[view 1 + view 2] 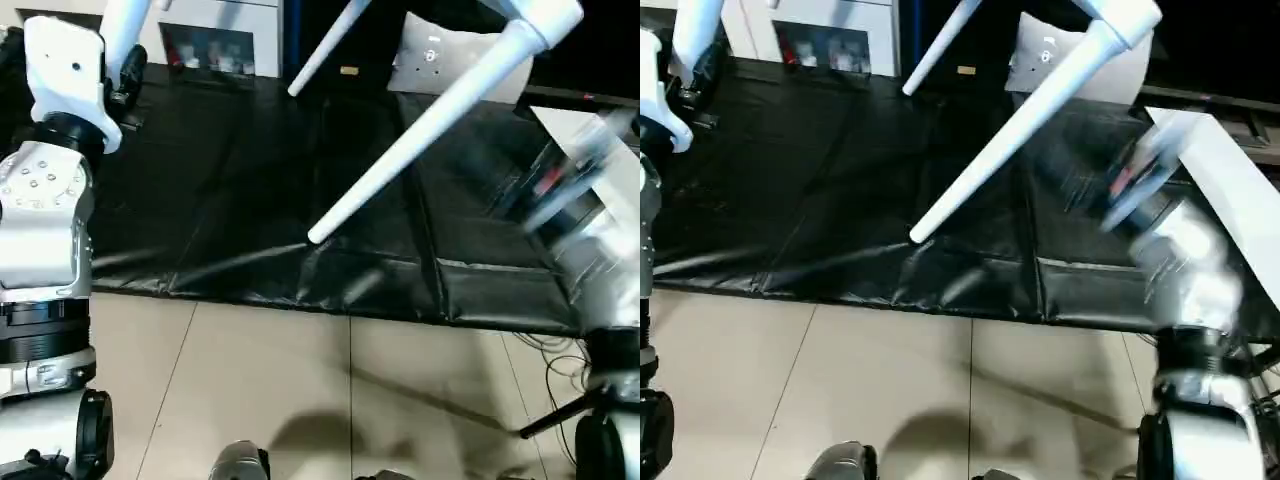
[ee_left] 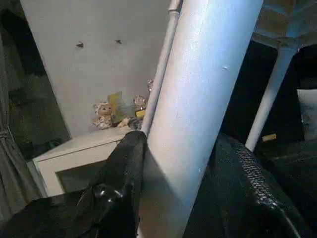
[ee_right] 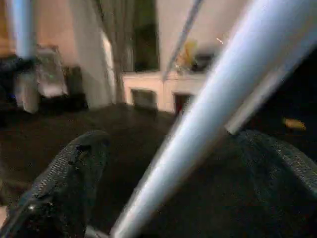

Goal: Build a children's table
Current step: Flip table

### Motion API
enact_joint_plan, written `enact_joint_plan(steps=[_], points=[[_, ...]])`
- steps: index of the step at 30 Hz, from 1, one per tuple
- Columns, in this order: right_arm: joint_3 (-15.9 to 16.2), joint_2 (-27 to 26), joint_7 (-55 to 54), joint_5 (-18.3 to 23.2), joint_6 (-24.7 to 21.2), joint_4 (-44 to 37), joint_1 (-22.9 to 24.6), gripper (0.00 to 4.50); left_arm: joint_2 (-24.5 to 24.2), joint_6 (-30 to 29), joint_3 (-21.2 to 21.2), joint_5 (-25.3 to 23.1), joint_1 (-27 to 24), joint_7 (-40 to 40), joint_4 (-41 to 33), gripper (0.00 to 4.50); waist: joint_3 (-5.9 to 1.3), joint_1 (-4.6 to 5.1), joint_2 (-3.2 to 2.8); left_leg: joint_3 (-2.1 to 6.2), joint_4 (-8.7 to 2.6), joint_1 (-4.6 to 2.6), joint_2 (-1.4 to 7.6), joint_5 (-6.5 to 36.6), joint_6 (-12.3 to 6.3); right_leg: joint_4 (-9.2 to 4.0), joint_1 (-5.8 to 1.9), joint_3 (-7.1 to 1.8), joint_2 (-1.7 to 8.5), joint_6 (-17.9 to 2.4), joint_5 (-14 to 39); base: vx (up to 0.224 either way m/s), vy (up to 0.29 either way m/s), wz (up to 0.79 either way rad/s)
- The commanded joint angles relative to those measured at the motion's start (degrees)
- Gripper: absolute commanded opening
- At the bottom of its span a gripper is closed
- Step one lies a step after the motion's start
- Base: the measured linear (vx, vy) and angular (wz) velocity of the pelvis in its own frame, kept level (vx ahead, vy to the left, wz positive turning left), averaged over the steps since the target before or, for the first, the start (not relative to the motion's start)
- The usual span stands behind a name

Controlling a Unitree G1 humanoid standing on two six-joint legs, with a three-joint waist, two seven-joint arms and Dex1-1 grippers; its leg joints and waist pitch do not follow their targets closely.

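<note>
The white plastic children's table [image 1: 540, 20] hangs tilted in the air above the black sheet-covered workbench [image 1: 200, 200], its round tapered legs already in their corner sockets. One long white leg [image 1: 420, 130] slants down from the far right of the bench toward the near edge, its tip hovering just over the sheet near the middle of the front edge; a second leg [image 1: 325, 45] slopes down farther back, toward the far edge.

The left gripper [image 2: 173, 163] is clamped about halfway closed on another white leg [image 2: 203, 99], one black finger [image 2: 124, 168] pressed against each side of it (that leg fills most of the left wrist view).

The right gripper [image 3: 178, 163] stands spread wide, its two black fingers [image 3: 69, 173] well apart and still short of the slanting leg [image 3: 208, 114], which is ahead of them. The right arm [image 1: 1180, 250] is blurred over the right end of the bench.
</note>
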State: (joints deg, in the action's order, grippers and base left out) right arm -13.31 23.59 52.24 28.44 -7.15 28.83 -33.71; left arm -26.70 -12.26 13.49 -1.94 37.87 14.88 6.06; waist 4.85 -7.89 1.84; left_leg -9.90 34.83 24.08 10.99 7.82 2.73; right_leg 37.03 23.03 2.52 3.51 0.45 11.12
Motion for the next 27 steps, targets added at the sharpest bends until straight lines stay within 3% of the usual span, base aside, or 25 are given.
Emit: enact_joint_plan(steps=[1, 7, 9, 10, 12, 14, 17, 19, 20, 22, 24, 27], points=[[-0.3, -0.3, -4.9, -2.3, -0.1, 2.8, -1.9, 4.50, 0.4, 0.1, -2.0, 1.5, -0.7, 2.2, 1.6, 1.75, -4.10, 0.79, -0.84, 1.22, -4.25, -3.32, 1.89, 24.5, 3.59, -6.17, -0.38, -1.81, 4.37, -9.2, 23.9, 0.000, 0.000, 0.00], [1.1, -2.7, -7.8, -3.7, 1.0, 7.9, -6.1, 4.50, 0.4, 2.8, -2.8, 2.2, -1.3, 4.2, 2.8, 1.73, -4.08, 1.11, -0.86, 1.47, -4.33, -3.55, 1.93, 28.2, 4.48, -6.27, 0.02, -1.72, 4.44, -8.7, 25.7, 0.000, 0.000, 0.00], [1.6, -6.8, -6.4, -3.6, 3.6, 13.9, -11.4, 4.50, 0.7, 3.2, -3.7, 2.4, -1.7, 5.6, 3.5, 1.71, -4.29, 1.05, -1.16, 1.55, -4.18, -3.82, 1.96, 29.4, 4.68, -6.21, 0.20, -1.77, 4.75, -9.2, 25.9, 0.000, 0.000, 0.00], [1.5, -7.9, -5.9, -3.1, 4.0, 15.2, -12.7, 4.50, 0.7, 3.2, -4.0, 2.4, -1.7, 6.0, 3.6, 1.71, -4.19, 1.58, -1.17, 1.79, -4.46, -3.20, 1.92, 29.8, 4.91, -5.98, -0.21, -1.61, 4.72, -9.6, 25.4, 0.000, 0.000, 0.00], [1.1, -9.3, -5.3, -2.6, 4.6, 16.9, -14.3, 4.50, 0.8, 3.4, -4.4, 2.4, -1.8, 6.4, 3.9, 1.70, -4.08, 1.71, -1.31, 1.63, -4.48, -3.68, 2.02, 31.0, 5.10, -6.12, 0.27, -1.68, 4.53, -9.7, 24.7, 0.000, 0.000, 0.00], [0.7, -11.5, -4.9, -2.0, 4.8, 19.5, -17.1, 4.50, 1.2, 3.7, -5.0, 2.4, -2.0, 7.0, 4.7, 1.69, -4.18, 2.06, -1.44, 1.80, -4.66, -3.32, 1.97, 30.9, 5.16, -5.77, -0.15, -1.64, 4.59, -10.1, 23.9, 0.000, 0.000, 0.00], [1.0, -13.1, -8.6, -4.5, 7.2, 25.2, -20.6, 4.50, 1.6, 4.8, -5.8, 2.7, -2.5, 8.3, 5.8, 1.66, -4.16, 2.27, -1.63, 1.80, -4.63, -3.32, 1.96, 31.5, 5.44, -5.81, -0.01, -1.64, 4.79, -10.4, 24.4, 0.000, 0.000, 0.00], [0.5, -13.3, -11.4, -5.7, 9.0, 29.5, -22.5, 4.50, 2.0, 5.2, -6.4, 2.7, -2.8, 8.6, 6.3, 1.63, -4.06, 2.24, -1.93, 1.80, -4.54, -3.55, 1.97, 32.7, 5.65, -6.02, 0.37, -1.65, 4.94, -10.5, 26.0, 0.000, 0.000, 0.00], [0.2, -13.2, -13.1, -6.3, 9.9, 31.3, -23.4, 4.50, 2.1, 5.3, -6.5, 2.7, -2.8, 8.6, 6.5, 1.62, -3.98, 2.04, -2.38, 1.86, -4.39, -4.05, 2.05, 34.3, 5.77, -6.32, 0.78, -1.70, 4.98, -10.5, 26.9, 0.000, 0.000, 0.00], [-0.7, -13.0, -13.8, -6.3, 10.5, 33.5, -24.5, 4.50, 2.0, 5.2, -6.3, 2.5, -2.9, 8.4, 6.8, 1.59, -3.82, 1.74, -2.48, 1.82, -4.26, -4.58, 2.08, 36.5, 5.98, -6.58, 1.23, -1.65, 4.83, -10.2, 27.5, 0.000, 0.000, 0.00], [-1.2, -12.7, -14.4, -6.4, 11.1, 34.6, -25.1, 4.50, 1.7, 5.2, -6.1, 2.4, -3.0, 8.2, 7.0, 1.57, -3.72, 1.85, -2.24, 1.90, -4.73, -4.10, 2.01, 36.6, 5.97, -6.21, 0.76, -1.47, 4.43, -9.8, 26.0, 0.000, 0.000, 0.00], [-1.9, -12.0, -14.0, -6.5, 12.2, 35.5, -25.6, 4.50, 0.8, 5.4, -5.6, 2.5, -3.6, 8.7, 6.1, 1.55, -3.81, 1.97, -2.06, 1.97, -4.99, -3.46, 1.96, 35.2, 5.84, -5.82, 0.27, -1.44, 4.65, -9.8, 25.5, 0.000, 0.000, 0.00]])
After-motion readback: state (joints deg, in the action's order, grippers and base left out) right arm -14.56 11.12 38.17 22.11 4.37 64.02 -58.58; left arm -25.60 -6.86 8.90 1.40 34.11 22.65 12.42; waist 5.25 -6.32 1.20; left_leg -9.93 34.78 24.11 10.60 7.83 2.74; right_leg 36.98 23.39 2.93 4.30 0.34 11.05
